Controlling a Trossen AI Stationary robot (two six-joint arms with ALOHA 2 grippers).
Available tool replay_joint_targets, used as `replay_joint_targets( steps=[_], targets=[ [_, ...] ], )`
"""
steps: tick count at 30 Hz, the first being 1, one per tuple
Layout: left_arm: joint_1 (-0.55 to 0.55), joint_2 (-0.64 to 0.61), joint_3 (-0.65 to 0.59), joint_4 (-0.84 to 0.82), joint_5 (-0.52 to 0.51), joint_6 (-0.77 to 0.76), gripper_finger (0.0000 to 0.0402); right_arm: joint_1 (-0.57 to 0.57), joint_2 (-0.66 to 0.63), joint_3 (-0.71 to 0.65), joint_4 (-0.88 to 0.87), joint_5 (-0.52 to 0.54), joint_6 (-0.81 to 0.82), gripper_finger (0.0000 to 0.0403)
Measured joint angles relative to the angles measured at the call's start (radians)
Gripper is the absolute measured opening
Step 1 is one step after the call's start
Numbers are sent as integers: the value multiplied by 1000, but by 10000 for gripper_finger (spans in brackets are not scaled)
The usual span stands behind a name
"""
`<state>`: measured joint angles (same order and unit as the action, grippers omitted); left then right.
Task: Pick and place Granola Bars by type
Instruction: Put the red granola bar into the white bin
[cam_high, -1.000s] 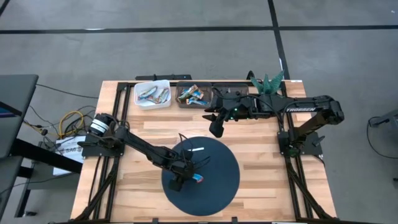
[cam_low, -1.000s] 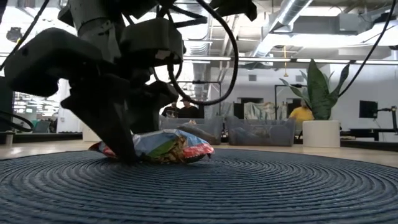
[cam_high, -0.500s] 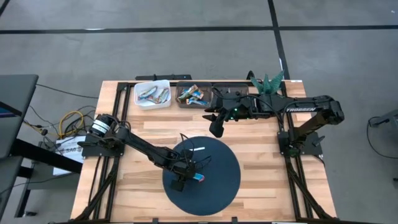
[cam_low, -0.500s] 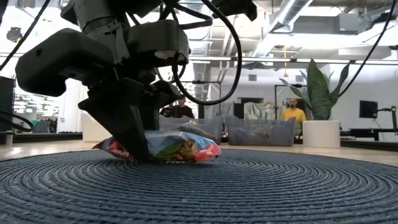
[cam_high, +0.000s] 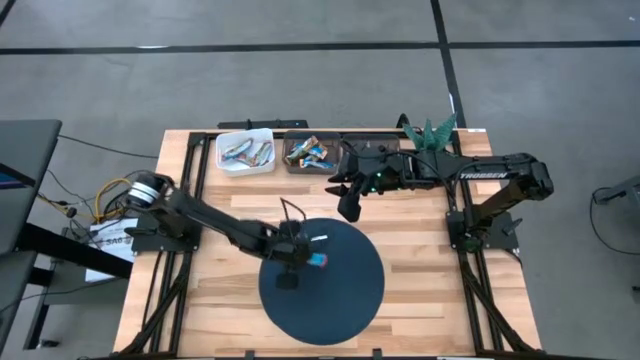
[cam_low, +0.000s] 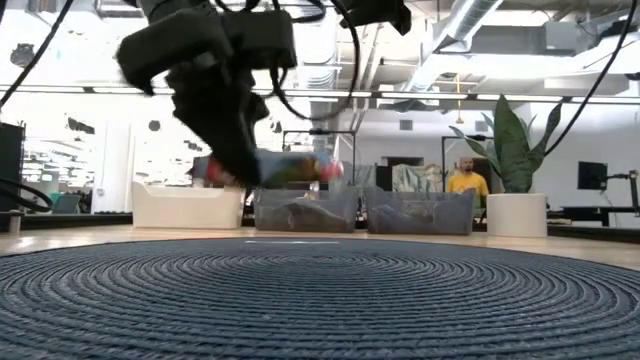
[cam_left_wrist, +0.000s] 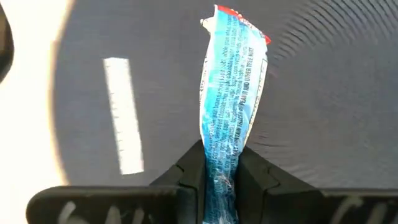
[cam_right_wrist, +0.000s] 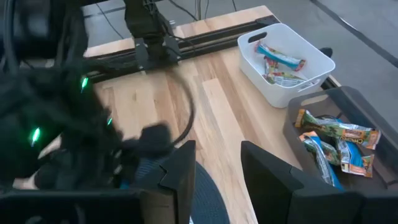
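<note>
- Left gripper (cam_high: 303, 255) hangs over the left part of the round dark mat (cam_high: 350, 300), its fingers (cam_left_wrist: 186, 177) clamped on one end of a blue granola bar (cam_left_wrist: 229, 118); seen from table height, the bar is clear of the mat.
- Just beyond the held bar, a thin white strip (cam_high: 319, 239) lies flat on the mat.
- At the far edge of the wooden table (cam_high: 420, 250) stand three bins side by side: a white bin (cam_high: 246, 151) on the left with a few bars, a dark bin (cam_high: 308, 153) to its right with blue and orange-tan bars, and another dark bin right of that.
- Right gripper (cam_high: 346, 205) waits above the table just near of the dark bins, beyond the mat's far rim; its fingers (cam_right_wrist: 180, 168) are spread apart with nothing between them.
- Green plant-like object (cam_high: 430, 130) sits at the table's far right edge.
- From table height the left arm is blurred, and the bins behind it are partly covered.
- Person in a yellow top (cam_low: 463, 180) stands in the room well behind the table.
</note>
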<state>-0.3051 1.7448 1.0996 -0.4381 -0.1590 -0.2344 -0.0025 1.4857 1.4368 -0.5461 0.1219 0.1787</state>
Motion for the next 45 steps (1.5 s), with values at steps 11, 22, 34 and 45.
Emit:
replay_joint_targets(
  steps=[11,22,34,45],
  targets=[
    [208,-340,-54,-190,-198,-27,47,0,0,0,7,-45,-16,120],
    [623,-606,-202,-233,-249,-109,47,-10,1,0,101,-45,-48,120],
    [1054,-522,-205,-225,-108,26,47,-70,1,0,133,-95,-56,120],
    [1154,-430,-205,-126,-48,154,91,-84,1,0,135,-97,-56,120]
  ],
)
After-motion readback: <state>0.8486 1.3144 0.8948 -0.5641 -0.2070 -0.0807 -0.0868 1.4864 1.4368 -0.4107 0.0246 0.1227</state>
